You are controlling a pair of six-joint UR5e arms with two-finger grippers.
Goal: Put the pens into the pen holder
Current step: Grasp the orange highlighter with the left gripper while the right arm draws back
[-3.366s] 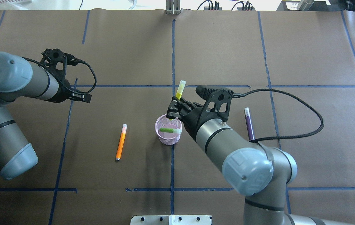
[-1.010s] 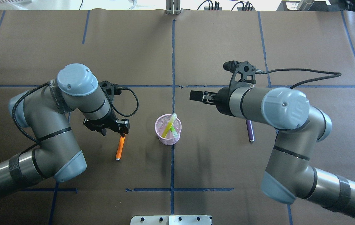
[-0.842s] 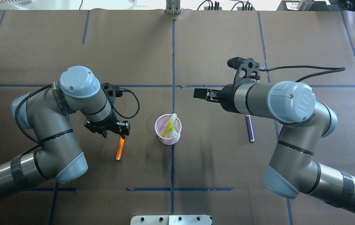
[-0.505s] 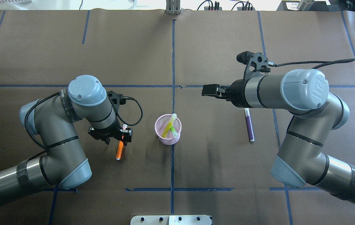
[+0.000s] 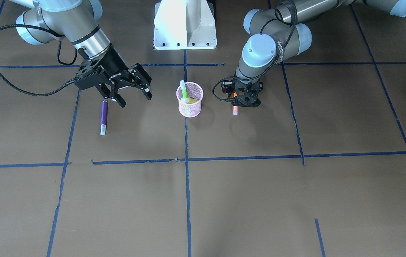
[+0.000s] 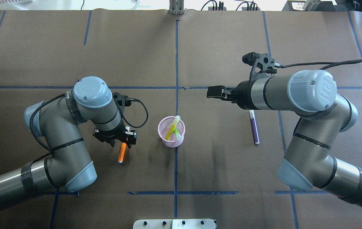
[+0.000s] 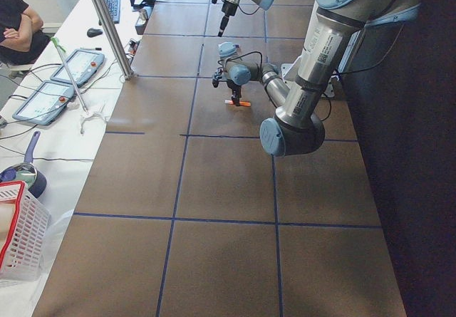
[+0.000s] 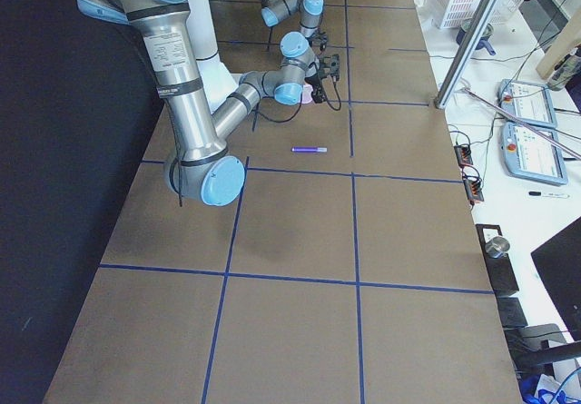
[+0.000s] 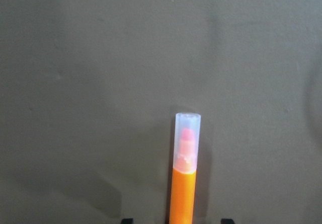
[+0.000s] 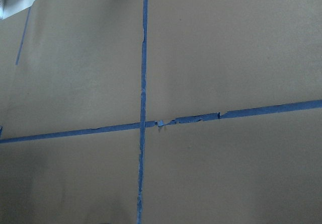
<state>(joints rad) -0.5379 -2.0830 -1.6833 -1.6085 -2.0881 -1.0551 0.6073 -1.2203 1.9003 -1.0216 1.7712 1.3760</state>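
The pink mesh pen holder [image 6: 171,140] stands at the table's middle and holds a green pen [image 5: 183,91] and a yellow pen [image 6: 172,128]. The orange pen [image 6: 122,153] lies left of the holder. My left gripper [image 6: 125,139] is low over its body, open, with one finger on each side. The left wrist view shows the orange pen [image 9: 183,183] between the two fingertips [image 9: 127,220]. The purple pen [image 6: 254,127] lies right of the holder. My right gripper [image 5: 131,96] is open and empty, above the table beside the purple pen [image 5: 103,116].
Brown paper with blue tape lines [image 6: 176,63] covers the table. The robot's white base plate [image 5: 185,25] is at the near edge. In the side views, operator consoles [image 8: 531,123] and a white basket [image 7: 18,238] lie beyond the table's far edge.
The right gripper let the yellow pen drop into the holder and drew back to the right. The left arm swung in and came down over the orange pen's body.
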